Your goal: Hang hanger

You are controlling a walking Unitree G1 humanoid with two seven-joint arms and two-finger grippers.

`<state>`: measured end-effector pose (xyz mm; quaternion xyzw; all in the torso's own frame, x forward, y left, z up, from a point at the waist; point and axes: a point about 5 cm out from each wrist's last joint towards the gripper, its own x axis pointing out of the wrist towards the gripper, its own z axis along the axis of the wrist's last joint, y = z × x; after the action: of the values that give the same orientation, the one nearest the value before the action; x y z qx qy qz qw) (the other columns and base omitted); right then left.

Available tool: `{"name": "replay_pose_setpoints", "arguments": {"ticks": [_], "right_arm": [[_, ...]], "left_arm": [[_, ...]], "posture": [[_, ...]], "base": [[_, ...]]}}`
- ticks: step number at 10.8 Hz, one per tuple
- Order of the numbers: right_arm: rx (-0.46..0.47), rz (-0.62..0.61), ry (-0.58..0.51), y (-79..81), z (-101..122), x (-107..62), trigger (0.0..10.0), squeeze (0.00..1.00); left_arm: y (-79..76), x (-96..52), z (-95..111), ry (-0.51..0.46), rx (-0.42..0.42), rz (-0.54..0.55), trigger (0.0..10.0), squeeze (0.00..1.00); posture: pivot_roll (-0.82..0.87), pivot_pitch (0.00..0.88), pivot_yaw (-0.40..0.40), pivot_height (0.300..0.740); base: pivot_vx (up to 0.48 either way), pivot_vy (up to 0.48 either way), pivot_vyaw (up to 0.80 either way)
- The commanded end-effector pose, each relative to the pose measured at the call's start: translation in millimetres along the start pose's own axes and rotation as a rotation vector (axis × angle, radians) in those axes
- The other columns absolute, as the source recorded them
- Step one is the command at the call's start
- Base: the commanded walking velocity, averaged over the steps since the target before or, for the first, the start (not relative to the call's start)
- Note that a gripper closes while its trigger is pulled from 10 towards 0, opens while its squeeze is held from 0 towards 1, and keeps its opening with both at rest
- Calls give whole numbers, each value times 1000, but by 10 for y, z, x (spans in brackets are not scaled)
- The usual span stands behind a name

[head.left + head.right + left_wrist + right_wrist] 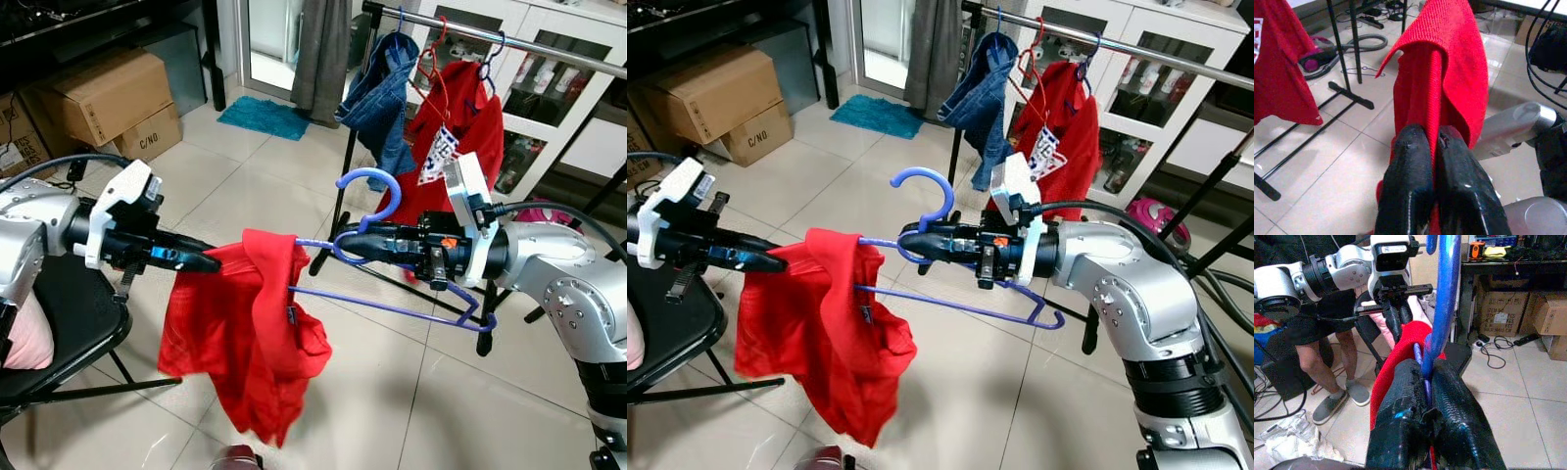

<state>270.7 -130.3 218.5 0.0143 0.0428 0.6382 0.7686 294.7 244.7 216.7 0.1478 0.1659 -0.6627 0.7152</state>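
Right gripper (pixel 345 245) jaws clamp blue hanger (pixel 377 196) neck; left gripper (pixel 208 262) jaws pinch red shirt (pixel 250 333). Lift hook over clothes rail (pixel 549 49), keep level.

Two silver arms with rounded metal joints are seen. Each wrist is capped by a white block, and black cables are run along both. The left gripper (pixel 208 262) and the right gripper (pixel 345 243) are each built from two long black fingers.
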Motion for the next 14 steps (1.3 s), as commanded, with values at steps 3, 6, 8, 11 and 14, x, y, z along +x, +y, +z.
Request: {"name": "replay_pose_setpoints", "arguments": {"ticks": [3, 6, 8, 11, 14], "right_arm": [[-37, -24, -32, -25, 110, -49, 10000, 0], [-41, -27, -30, -20, 107, -53, 10000, 0], [-13, -76, -48, -79, 117, -113, 10000, 890], [-34, -127, -55, -150, 171, -359, 10000, 1000], [-41, -233, -242, -183, 405, -655, 10000, 1000]], "left_arm": [[25, 22, 82, -22, 24, 3, 0, 0], [60, 59, 112, -77, 23, 8, 0, 0], [76, 54, 98, -84, 18, 36, 0, 0], [85, 55, 34, -86, 10, 76, 0, 0], [234, 59, -152, -87, 13, 285, 0, 0]], "posture": [[63, 0, -54, 740], [59, 0, -52, 740], [61, 0, -53, 740], [62, 0, -52, 740], [63, 0, -49, 740]], "base": [[0, 0, 0], [0, 0, 0], [0, 0, 0], [0, 0, 0], [0, 0, 0]]}}
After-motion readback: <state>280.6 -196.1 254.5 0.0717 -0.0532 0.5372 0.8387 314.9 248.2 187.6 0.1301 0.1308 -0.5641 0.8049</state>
